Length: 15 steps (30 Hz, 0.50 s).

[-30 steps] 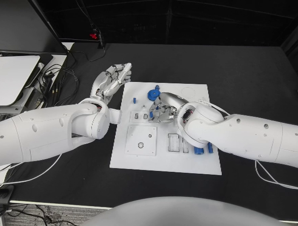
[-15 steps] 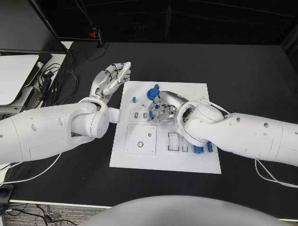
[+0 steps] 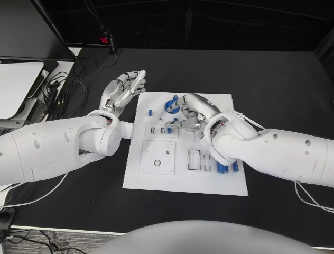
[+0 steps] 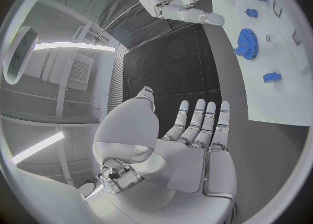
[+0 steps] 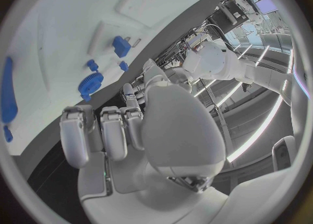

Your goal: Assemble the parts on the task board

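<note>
- Your task board [image 3: 186, 182] lies mid-frame in the head view on the black tabletop [image 3: 274, 79]. Judged from this frame, assembly is partway at best.
- Loose parts remain: a blue gear [image 3: 169, 106] sits near the board's upper edge, with a small blue piece [image 3: 150, 111] to its left. In the left wrist view the same gear [image 4: 247, 44] lies flat on the white plate with small blue pieces near it.
- Two blue parts [image 3: 222, 168] stand beside the rectangular slots low and right of the board's centre. You can't tell whether they are seated or merely resting there.
- The square plate [image 3: 158, 156] at lower left of the board carries a small dark hole; nothing blue shows in it.
- Right robot hand [image 3: 188, 114]: over the upper middle of the board, just right of the gear. In the right wrist view its fingers [image 5: 104, 130] are curled in side by side. Nothing is seen in them there, but the head view hides the fingertips, so whether it holds a part you cannot tell.
- Left robot hand [image 3: 125, 87]: off the board's upper-left corner, above the tabletop. Left wrist view shows the palm flat, fingers [image 4: 202, 122] straight and apart, holding nothing.
- Hidden: the right arm covers the board's right-centre strip. Small sockets near the board's middle are too fine to read as filled or vacant.
- Left to do, by your reading: the gear and the loose small pieces.
</note>
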Motion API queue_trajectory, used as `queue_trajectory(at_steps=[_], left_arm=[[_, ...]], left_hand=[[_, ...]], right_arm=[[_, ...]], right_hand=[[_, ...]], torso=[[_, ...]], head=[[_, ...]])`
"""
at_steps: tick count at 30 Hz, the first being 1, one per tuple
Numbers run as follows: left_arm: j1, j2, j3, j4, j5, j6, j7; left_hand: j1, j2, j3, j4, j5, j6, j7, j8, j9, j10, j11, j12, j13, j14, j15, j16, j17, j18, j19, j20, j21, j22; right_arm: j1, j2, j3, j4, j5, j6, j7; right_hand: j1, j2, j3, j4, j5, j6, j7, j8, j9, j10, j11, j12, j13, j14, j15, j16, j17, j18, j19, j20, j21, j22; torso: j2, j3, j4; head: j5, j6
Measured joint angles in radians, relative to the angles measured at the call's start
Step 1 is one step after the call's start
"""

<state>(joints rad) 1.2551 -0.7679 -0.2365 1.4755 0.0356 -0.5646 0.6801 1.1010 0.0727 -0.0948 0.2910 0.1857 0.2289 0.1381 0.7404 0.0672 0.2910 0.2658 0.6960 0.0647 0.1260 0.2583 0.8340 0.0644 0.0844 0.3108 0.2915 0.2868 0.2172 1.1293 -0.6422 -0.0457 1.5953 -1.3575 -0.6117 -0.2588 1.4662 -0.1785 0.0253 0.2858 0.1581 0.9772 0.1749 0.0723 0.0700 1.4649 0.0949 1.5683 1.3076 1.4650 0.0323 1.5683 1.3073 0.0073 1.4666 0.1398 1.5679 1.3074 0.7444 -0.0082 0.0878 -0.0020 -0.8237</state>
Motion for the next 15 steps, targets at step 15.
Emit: queue_trajectory(at_steps=[15], left_arm=[[0.028, -0.046, -0.001, 0.021, -0.180, 0.032, 0.000]], left_hand=[[0.013, 0.019, -0.110, 0.001, 0.000, -0.059, -0.005, 0.026, -0.001, 0.398, -0.079, 0.185, 0.068, 0.460, -0.102, 0.179, 0.082, 0.094, 0.387, -0.024, 0.273, 0.124]], right_arm=[[0.062, -0.257, 0.001, 0.167, 0.370, -0.131, 0.305]], right_hand=[[-0.044, 0.071, -0.001, 0.000, 0.084, 0.045, -0.019, 0.041, 0.020, 0.002, -0.006, 0.000, 0.000, 0.000, 0.000, 0.000, 0.001, 0.000, 0.000, 0.000, 0.000, 0.000]], torso=[[-0.003, -0.0008, -0.0038]], head=[[-0.004, 0.015]])
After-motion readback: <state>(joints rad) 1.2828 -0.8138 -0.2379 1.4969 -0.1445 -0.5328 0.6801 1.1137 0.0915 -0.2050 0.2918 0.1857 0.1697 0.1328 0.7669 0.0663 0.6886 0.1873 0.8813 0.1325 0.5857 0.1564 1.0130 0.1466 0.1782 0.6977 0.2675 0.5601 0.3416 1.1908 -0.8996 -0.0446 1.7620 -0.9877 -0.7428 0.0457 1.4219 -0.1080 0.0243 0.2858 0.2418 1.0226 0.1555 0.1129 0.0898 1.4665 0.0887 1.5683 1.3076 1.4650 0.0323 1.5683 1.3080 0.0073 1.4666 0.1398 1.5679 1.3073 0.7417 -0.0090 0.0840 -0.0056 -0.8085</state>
